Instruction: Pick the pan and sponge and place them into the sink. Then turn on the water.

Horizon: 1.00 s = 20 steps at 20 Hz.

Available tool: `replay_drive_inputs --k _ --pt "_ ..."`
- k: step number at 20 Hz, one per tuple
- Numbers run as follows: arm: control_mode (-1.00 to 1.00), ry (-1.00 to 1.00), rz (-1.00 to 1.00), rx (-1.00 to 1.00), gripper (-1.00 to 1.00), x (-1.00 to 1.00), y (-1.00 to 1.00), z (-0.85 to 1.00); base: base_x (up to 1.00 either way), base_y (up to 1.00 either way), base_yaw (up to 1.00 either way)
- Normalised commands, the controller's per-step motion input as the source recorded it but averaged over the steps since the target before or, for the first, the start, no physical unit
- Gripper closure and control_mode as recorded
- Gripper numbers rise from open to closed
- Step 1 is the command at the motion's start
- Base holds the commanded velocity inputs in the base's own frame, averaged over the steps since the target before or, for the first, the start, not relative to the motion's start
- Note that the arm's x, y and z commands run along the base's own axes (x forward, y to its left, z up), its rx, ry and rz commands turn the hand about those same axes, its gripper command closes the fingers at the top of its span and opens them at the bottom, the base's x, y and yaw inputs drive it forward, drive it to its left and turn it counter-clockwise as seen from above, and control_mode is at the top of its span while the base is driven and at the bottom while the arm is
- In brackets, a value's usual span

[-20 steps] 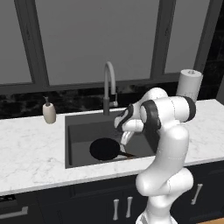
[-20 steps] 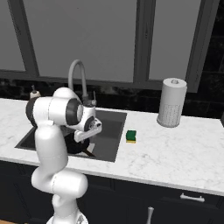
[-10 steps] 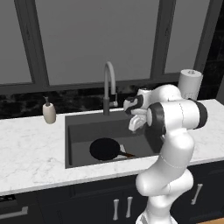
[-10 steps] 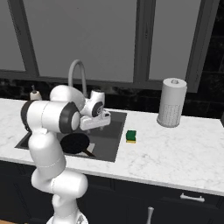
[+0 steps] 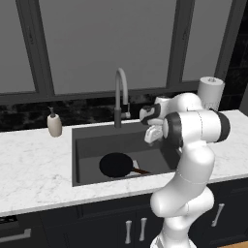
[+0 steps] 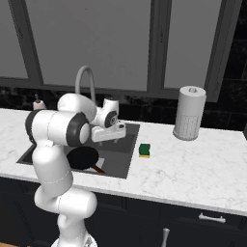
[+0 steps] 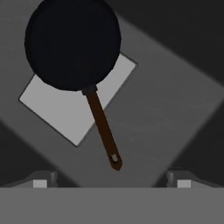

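Observation:
The black pan (image 5: 116,164) lies flat on the bottom of the dark grey sink (image 5: 75,160), its thin brown handle (image 7: 103,127) pointing toward the sink's right side. It partly covers the lighter square patch (image 7: 57,109). My gripper (image 5: 152,135) hangs open and empty above the right part of the basin, a good way above the handle's end. In the hand view the two fingertips (image 7: 41,181) stand wide apart. The green and yellow sponge (image 6: 144,150) rests on the white counter just right of the sink (image 6: 123,154). No stream falls from the faucet (image 5: 121,92).
A beige soap dispenser (image 5: 54,125) stands on the counter left of the sink. A paper towel roll (image 6: 189,113) stands at the back right. The arched faucet rises close behind my hand. Dark windows and backsplash line the back.
My hand has risen from low over the pan to above the basin and swung toward its right side. The pan stays on the sink's bottom.

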Motion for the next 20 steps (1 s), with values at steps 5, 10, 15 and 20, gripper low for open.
replay_drive_inputs --k 5,10,15,20 --pt "-1.00 0.00 -0.24 -0.05 -1.00 0.03 -0.63 0.06 0.00 0.00 0.00" --pt "-1.00 0.00 -0.21 -0.05 -1.00 0.03 -0.52 0.21 0.00 0.00 0.00" --pt "-1.00 0.00 -0.15 -0.06 -1.00 0.00 -0.60 0.02 0.00 0.00 0.00" --pt "-1.00 0.00 -0.11 -0.04 -1.00 0.00 -0.60 0.00 0.00 0.00 0.00"
